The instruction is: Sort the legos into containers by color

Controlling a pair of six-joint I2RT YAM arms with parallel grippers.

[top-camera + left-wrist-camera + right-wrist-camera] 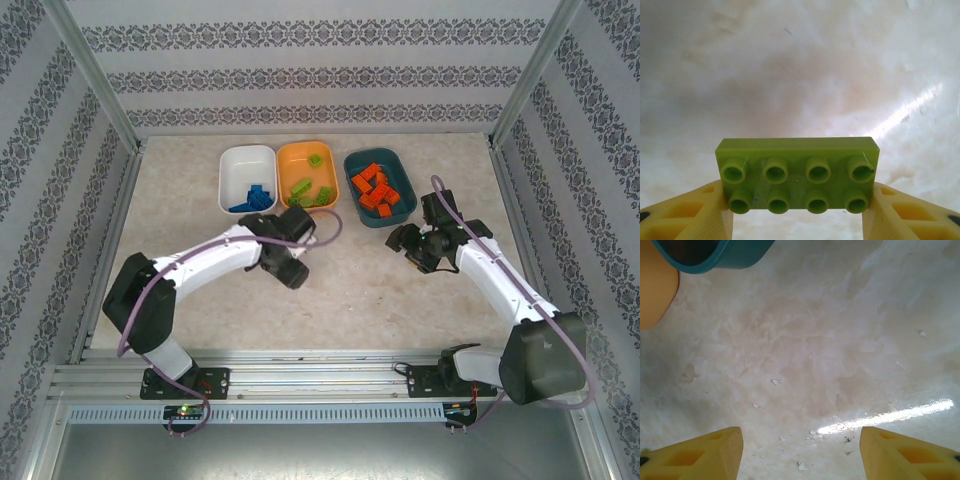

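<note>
Left pincer (797, 212) clamps a lime green lego (797, 165) above the table (790, 75); right pincer (800, 450) stands apart.

Containers: three, namely one white tub (245, 165), one orange tub (290, 165) and one teal tub (395, 162). Grippers: two, the left gripper (797, 200) and the right gripper (800, 450), each with two yellow fingers. One lime brick (797, 150), eight studs in two rows of four, sits between the left fingers. Tubbed legos, heaped and therefore approximate: five blue bricks (255, 198), five green bricks (300, 187), seven orange bricks (375, 188).
</note>
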